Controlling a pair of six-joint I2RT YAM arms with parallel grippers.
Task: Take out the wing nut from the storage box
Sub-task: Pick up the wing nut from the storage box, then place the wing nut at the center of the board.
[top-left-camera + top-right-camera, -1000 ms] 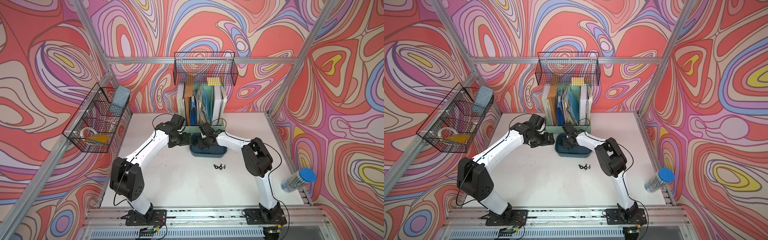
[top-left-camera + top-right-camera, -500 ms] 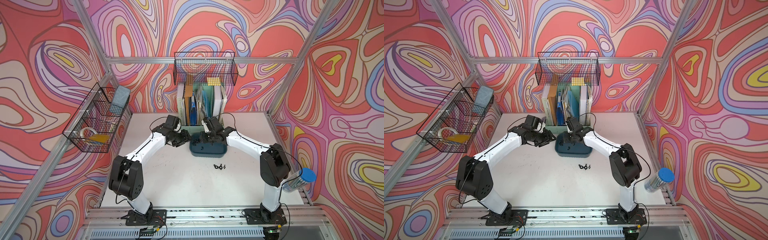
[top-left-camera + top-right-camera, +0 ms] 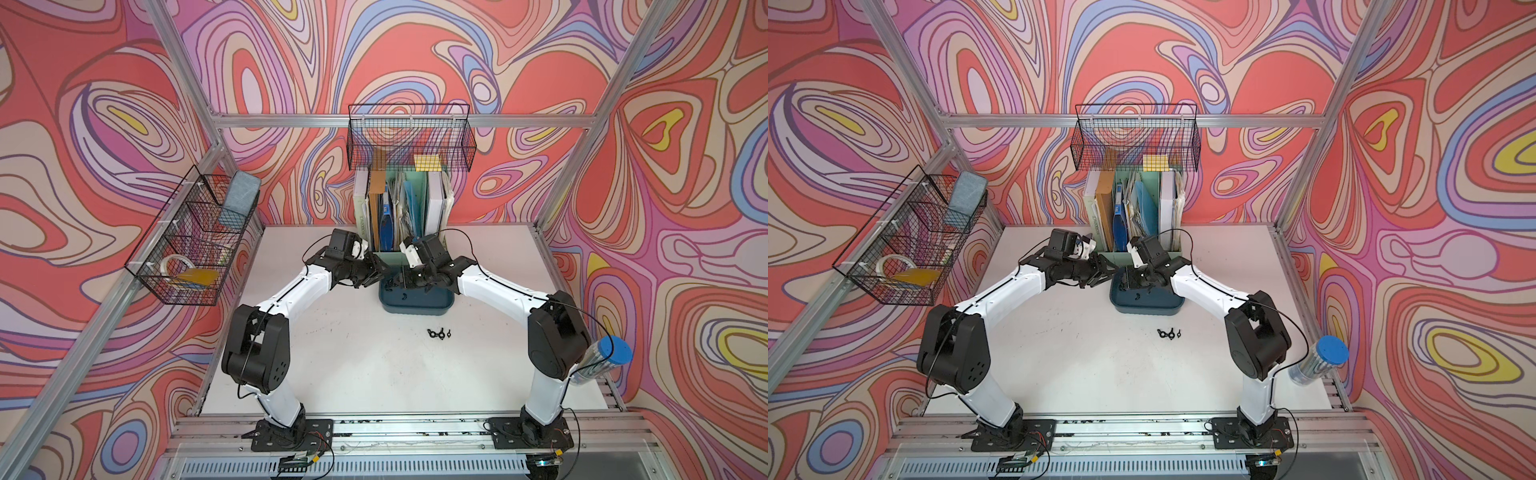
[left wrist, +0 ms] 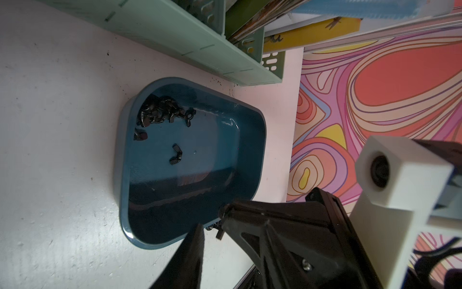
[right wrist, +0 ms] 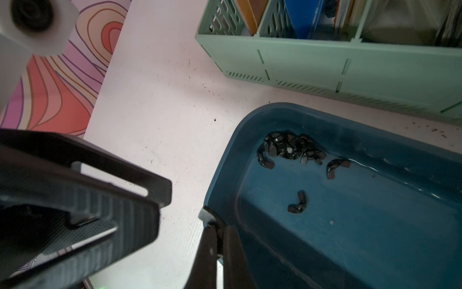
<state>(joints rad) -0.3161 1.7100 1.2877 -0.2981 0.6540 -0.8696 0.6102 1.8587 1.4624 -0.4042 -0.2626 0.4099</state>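
Shows left end effector, narrowed within the last second yet apart, beside storage box; right end effector pinched together at its rim; wing nuts heaped inside, one already lifted out in the right fingertips.

Robot lab cell: aluminium frame, patterned walls

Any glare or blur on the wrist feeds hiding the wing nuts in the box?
Left wrist view: wing nuts sharp, faint glare streaks on the storage box wall, part of its floor in shadow. Right wrist view: nuts crisp with glints; left gripper in front is soft.
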